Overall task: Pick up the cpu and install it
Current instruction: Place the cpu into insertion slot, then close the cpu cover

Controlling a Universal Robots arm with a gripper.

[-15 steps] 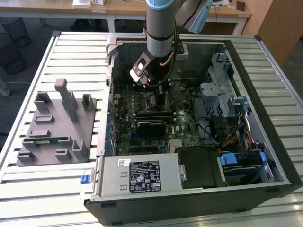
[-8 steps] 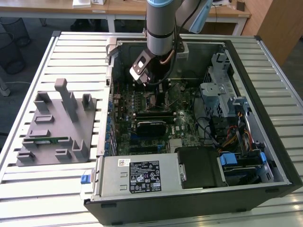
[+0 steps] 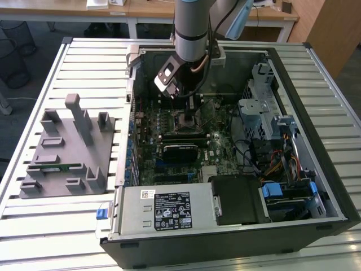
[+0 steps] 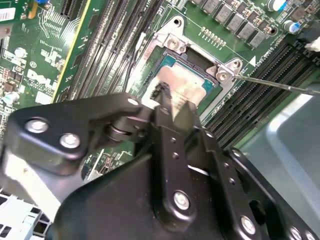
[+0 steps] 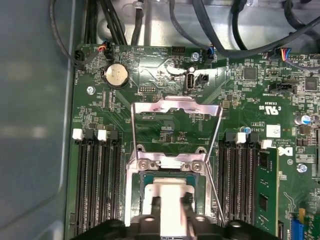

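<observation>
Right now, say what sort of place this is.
Likely a robotics lab workbench: an open computer case lies on a slatted metal table, a grey parts fixture beside it, with desks behind.

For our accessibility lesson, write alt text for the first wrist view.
The gripper meets a silver chip at the open socket of a green circuit board. The socket's metal frame is flipped up, with black memory slots on both sides.

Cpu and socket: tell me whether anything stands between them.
Nothing visible does. In the first wrist view the cpu is at the tool, right at the open socket, whose metal retention frame stands flipped back, clear.
</observation>
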